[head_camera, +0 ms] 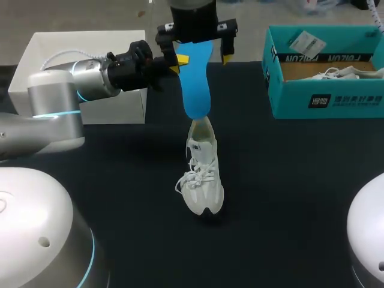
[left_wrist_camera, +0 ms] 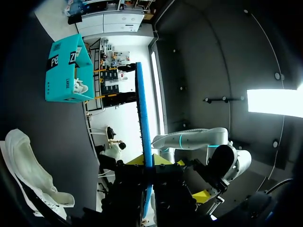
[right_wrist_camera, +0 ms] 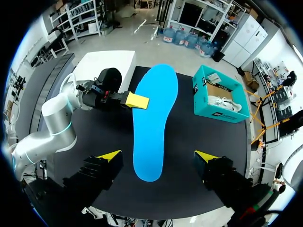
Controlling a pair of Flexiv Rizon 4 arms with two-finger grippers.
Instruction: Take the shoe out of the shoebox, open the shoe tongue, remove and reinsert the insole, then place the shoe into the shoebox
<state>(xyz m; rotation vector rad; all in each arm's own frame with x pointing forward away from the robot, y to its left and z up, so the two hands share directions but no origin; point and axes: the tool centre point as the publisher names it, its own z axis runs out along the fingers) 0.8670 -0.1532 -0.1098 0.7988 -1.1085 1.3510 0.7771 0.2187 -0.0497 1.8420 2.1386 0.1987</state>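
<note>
The left tool (left_wrist_camera: 148, 163) is closed on the blue insole (head_camera: 195, 78), which is held up in the air, well above the white shoe (head_camera: 203, 174) on the worktop (head_camera: 288, 198). The right tool (right_wrist_camera: 158, 156) is wide open on both sides of the insole, not touching it. The shoebox (head_camera: 327, 96) stands well apart.

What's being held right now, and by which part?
The left gripper pinches the flat blue insole by one long side edge; the right gripper straddles it, open and apart.

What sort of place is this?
Probably a robotics lab bench: the left gripper holds a blue insole over a white shoe on a black table, with a teal shoebox beside.
</note>
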